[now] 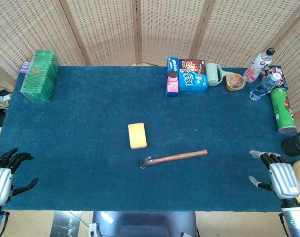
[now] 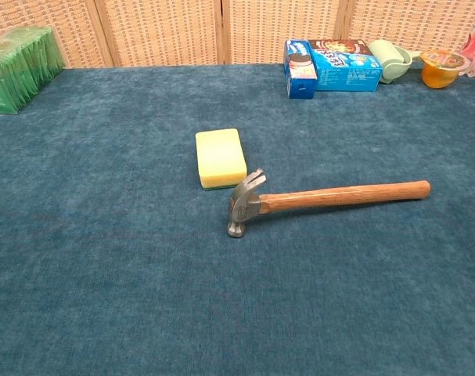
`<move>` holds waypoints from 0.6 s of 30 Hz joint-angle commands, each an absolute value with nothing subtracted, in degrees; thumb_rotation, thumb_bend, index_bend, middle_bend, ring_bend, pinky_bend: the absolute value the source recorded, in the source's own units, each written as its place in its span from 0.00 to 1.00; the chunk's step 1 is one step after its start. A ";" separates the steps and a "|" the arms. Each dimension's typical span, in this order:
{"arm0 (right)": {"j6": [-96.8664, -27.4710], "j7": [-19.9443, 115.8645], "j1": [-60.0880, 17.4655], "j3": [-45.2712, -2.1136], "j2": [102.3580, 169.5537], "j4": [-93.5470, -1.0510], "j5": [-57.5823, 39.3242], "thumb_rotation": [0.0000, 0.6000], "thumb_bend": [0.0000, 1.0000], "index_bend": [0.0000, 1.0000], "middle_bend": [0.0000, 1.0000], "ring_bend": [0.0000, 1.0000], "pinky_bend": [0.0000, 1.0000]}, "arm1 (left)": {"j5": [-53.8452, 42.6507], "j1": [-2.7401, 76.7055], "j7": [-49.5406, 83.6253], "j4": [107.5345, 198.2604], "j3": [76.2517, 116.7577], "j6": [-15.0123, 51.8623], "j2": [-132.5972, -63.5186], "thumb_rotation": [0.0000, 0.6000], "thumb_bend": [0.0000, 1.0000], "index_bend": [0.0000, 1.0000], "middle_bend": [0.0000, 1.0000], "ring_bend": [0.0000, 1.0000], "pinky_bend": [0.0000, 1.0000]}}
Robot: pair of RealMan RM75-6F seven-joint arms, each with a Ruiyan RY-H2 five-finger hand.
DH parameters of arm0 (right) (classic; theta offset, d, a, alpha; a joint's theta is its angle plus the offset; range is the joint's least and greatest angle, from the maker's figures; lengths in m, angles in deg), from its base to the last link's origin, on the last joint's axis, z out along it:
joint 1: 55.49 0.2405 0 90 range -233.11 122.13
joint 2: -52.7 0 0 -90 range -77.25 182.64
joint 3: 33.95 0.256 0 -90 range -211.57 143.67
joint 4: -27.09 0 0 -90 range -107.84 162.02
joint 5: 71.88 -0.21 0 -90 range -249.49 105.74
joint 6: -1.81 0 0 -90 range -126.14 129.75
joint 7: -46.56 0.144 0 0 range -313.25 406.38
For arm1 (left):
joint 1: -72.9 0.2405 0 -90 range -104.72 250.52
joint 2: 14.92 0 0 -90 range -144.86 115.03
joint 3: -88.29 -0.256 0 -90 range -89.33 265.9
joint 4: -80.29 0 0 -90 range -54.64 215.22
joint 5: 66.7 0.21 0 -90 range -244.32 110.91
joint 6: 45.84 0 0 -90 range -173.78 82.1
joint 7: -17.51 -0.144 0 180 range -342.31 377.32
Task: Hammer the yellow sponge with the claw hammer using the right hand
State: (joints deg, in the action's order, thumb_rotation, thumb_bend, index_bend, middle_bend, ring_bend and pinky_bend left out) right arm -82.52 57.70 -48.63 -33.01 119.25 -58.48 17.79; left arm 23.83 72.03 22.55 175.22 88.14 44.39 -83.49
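The yellow sponge (image 1: pixel 137 135) (image 2: pixel 221 157) lies flat near the middle of the blue table. Just in front of it lies the claw hammer (image 1: pixel 173 158) (image 2: pixel 323 199), steel head toward the sponge and wooden handle stretching to the right. My right hand (image 1: pixel 277 176) hovers at the table's front right corner, fingers apart, holding nothing, well right of the handle's end. My left hand (image 1: pixel 5 173) sits at the front left corner, fingers spread and empty. Neither hand appears in the chest view.
Along the back edge stand a green package stack (image 1: pixel 40 75), cookie boxes (image 1: pixel 186 75), a pale green cup (image 1: pixel 214 74) and a jelly cup (image 1: pixel 235 82). Bottles (image 1: pixel 262 74), a green chip can (image 1: pixel 282 109) and a black cup (image 1: pixel 295 144) crowd the right side.
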 commanded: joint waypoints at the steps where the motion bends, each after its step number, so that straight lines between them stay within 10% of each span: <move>1: -82.22 57.76 -48.48 -32.95 119.35 -58.44 17.76 1.00 0.24 0.27 0.34 0.30 0.23 | 23.74 71.92 22.50 175.18 88.16 44.17 -83.60 1.00 0.22 0.32 0.28 0.11 0.10; 18: -78.91 61.59 -45.70 -33.36 117.73 -59.39 20.68 1.00 0.24 0.27 0.34 0.30 0.23 | 25.32 72.38 22.21 176.22 88.36 46.16 -81.98 1.00 0.22 0.32 0.28 0.11 0.10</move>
State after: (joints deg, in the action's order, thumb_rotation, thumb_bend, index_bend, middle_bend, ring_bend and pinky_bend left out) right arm -79.32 61.13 -46.17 -33.32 117.99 -59.01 20.19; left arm 25.27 72.40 22.24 176.18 88.32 46.12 -82.01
